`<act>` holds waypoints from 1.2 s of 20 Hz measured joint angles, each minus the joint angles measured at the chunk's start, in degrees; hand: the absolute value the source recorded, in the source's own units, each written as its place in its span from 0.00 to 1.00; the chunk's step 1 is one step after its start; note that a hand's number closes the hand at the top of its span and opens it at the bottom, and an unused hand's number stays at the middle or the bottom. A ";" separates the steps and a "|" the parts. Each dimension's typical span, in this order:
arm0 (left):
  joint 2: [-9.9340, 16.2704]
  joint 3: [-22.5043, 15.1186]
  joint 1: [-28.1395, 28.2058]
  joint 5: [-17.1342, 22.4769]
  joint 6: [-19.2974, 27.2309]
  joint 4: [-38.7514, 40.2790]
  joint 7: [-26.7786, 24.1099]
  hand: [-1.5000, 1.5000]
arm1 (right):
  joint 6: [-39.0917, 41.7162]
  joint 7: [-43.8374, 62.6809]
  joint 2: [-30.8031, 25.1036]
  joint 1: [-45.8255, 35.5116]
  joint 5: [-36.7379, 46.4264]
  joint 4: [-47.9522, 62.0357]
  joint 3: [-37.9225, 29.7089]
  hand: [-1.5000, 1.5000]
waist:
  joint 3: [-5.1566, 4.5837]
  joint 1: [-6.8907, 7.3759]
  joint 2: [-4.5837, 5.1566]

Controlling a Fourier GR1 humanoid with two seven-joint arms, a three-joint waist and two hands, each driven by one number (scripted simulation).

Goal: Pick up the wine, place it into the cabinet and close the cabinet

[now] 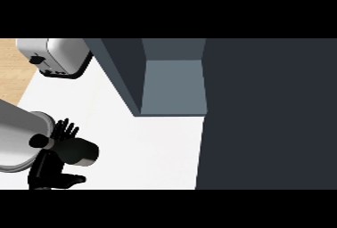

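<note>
Looking down at the white counter, we see the left hand at the lower left, fingers straight and spread, pointing up the view and holding nothing. Beyond the fingertips, farther up, stands a silver toaster. Up and to the right of the fingers, the cabinet stands open, its dark door filling the right side. We see the wine right by the left hand; the right hand is out of view.

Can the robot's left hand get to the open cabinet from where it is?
Probably yes. The left hand is at the left of the counter, the cabinet stands open, and only bare white counter lies between them.
</note>
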 measured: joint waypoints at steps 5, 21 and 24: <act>0.68 0.16 -2.54 1.26 -1.06 3.76 -0.19 1.00 | -0.16 1.68 -0.65 -2.48 -0.31 0.24 -2.51 0.00 | 0.00 0.01 0.01; 0.14 -6.80 -2.06 -5.68 4.84 -1.73 -7.43 1.00 | 1.18 -0.58 1.47 0.33 -0.29 0.55 -1.58 0.00 | 0.17 0.15 -0.19; -1.60 -6.26 -0.27 -4.93 7.97 -4.79 -6.63 1.00 | 1.06 -0.29 1.73 0.34 -0.19 0.45 -0.89 0.00 | 0.14 0.28 -0.19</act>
